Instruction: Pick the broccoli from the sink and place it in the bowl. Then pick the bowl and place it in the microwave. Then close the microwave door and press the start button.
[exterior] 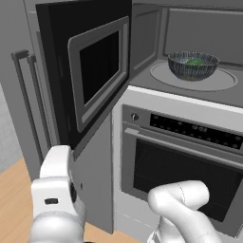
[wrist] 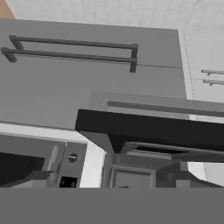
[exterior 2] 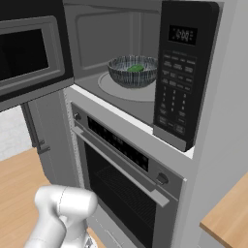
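The microwave (exterior: 199,28) stands open. On its pale turntable (exterior: 161,76) sits the dark ribbed bowl (exterior: 192,70) (exterior 2: 127,76) with the green broccoli (exterior: 194,61) (exterior 2: 135,68) inside it. The black microwave door (exterior: 95,71) (exterior 2: 29,53) (wrist: 148,129) swings out to the left. My gripper (exterior: 58,155) hangs low at the left, just under the door's lower corner, apart from the bowl. It is open and holds nothing; the hand's white body covers its fingers. The sink is out of view.
The microwave's black keypad panel (exterior 2: 179,72) is at the right of the cavity. Below is a wide oven (exterior: 180,156) (exterior 2: 121,169) with a bar handle. Tall grey cabinet doors with bar handles (exterior: 23,95) (wrist: 74,48) stand left. A wooden counter corner (exterior 2: 227,218) juts in at lower right.
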